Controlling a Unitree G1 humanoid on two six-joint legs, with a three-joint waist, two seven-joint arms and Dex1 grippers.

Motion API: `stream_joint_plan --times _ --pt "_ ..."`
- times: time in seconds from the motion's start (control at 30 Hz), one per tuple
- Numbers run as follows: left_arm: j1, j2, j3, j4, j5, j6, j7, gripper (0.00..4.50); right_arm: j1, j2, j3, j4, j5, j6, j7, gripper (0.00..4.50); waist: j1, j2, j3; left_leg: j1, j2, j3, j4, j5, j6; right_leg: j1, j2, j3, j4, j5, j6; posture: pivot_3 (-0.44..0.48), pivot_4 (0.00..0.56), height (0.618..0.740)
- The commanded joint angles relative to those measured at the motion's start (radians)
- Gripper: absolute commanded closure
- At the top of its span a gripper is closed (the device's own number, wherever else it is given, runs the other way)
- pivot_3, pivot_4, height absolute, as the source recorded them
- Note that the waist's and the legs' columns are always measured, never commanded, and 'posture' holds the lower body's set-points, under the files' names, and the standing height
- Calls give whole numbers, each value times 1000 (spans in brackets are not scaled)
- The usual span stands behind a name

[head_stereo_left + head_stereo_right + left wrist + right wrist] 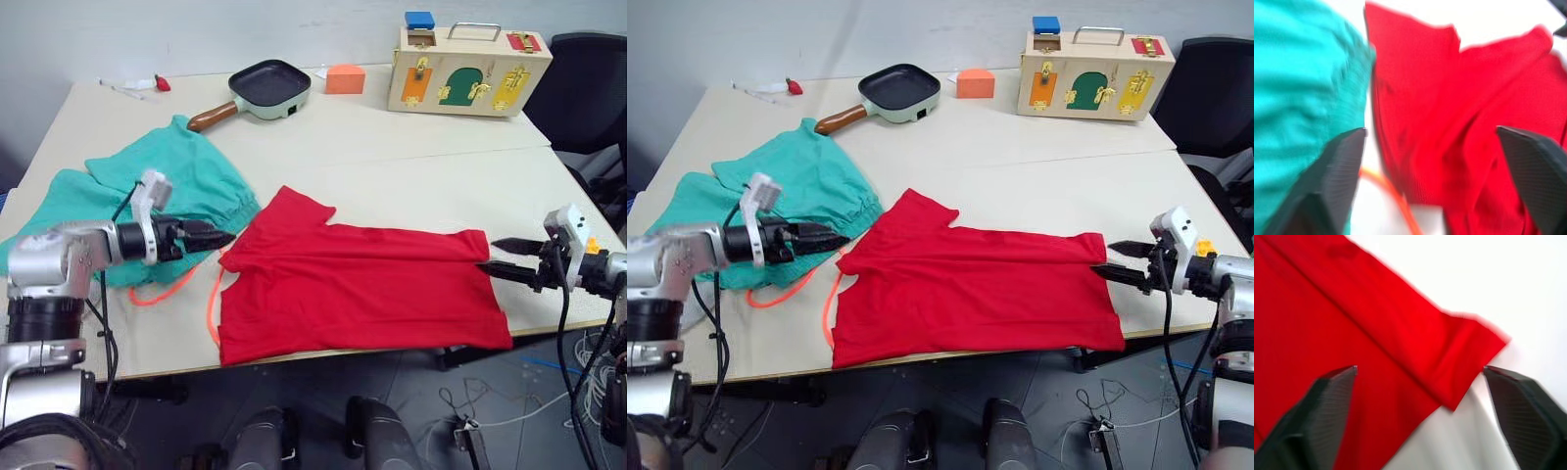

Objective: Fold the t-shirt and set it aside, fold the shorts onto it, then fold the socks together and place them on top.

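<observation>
Silver-grey arms, black ribbed end effector fingers, white wrist camera mounts, black cables

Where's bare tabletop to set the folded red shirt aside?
The widest free patch is mid-table, bordered by the red cloth t-shirt, the black frying pan and the wooden latch box. The far left corner holds only small items. The left side is crowded by the teal-green shorts and their orange drawstring.
</observation>
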Motion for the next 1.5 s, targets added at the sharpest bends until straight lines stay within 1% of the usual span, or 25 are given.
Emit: stream_joint_plan --times 0.03,0.13,0.23,0.37,0.5,0.73,0.9,1.07,1.1,1.17,1.3,1.33,1.4,1.43,1.5 --pt "-89 -54 -44 115 32 -27 8 0 33 -6 -33 -139 63 23 -21 42 0 0 0 0 0 0 1 0 0 0 0 0 1 0 0 0 150 740" --pt "-158 -112 -114 215 87 -95 -14 0 66 3 -25 -217 85 45 -41 42 0 0 0 0 0 0 1 0 0 0 0 -1 1 0 0 0 150 740" --pt "-237 -176 -156 342 140 -183 -14 0 90 9 -22 -279 109 73 -62 42 0 0 0 -1 0 1 2 -1 1 -1 1 -2 1 0 0 0 150 740" --pt "-331 -243 -170 551 221 -330 30 0 129 17 -22 -351 135 97 -86 42 1 -1 0 -1 0 1 4 -2 2 -1 0 -4 1 0 0 0 150 740" --pt "-388 -275 -169 702 282 -403 68 0 180 20 -26 -426 162 122 -107 42 1 -1 0 -1 0 1 5 -3 3 -1 0 -4 1 0 0 0 150 740" --pt "-404 -282 -154 808 329 -452 79 0 255 14 -40 -511 201 150 -142 42 0 -1 0 -1 1 1 6 -4 3 -1 0 -5 1 0 0 0 150 740" --pt "-406 -312 -123 865 337 -485 81 0 287 11 -44 -548 221 167 -163 42 0 -1 0 -1 1 1 7 -4 3 -1 -2 -4 1 0 0 0 150 740" --pt "-418 -358 -122 892 358 -538 28 0 304 13 -48 -580 238 184 -182 42 10 -1 0 -1 0 1 9 -5 4 -1 -4 -4 1 0 0 0 150 740" --pt "-419 -363 -125 897 368 -550 31 401 307 13 -49 -584 241 187 -186 0 13 -1 0 -1 0 1 9 -5 4 -1 -4 -4 1 0 0 0 150 740" --pt "-418 -370 -132 909 390 -573 45 894 311 14 -50 -593 247 189 -193 0 17 -1 0 -1 0 1 9 -5 5 -1 -6 -5 1 0 0 0 150 740" --pt "-413 -379 -136 925 418 -617 31 2226 316 16 -52 -602 258 193 -207 0 24 -1 0 -1 -1 1 9 -5 5 -1 -11 -8 0 0 0 0 150 740" --pt "-411 -381 -134 926 422 -631 34 2499 316 16 -51 -603 260 194 -210 0 24 -1 0 -1 -1 1 9 -5 5 -1 -11 -9 0 0 0 0 150 740" --pt "-409 -386 -120 927 420 -657 29 3176 319 16 -51 -606 263 194 -215 0 25 -2 0 -2 -1 1 9 -5 6 -1 -12 -10 0 0 0 0 150 740" --pt "-408 -387 -110 927 414 -673 26 3445 321 16 -52 -609 265 194 -218 0 25 -2 0 -2 -1 1 9 -5 6 -1 -12 -10 0 0 0 0 150 740" --pt "-407 -383 -93 926 406 -706 13 4169 325 17 -54 -615 270 197 -224 0 25 -2 0 -2 -2 1 9 -5 6 -1 -12 -10 0 0 0 0 150 740"
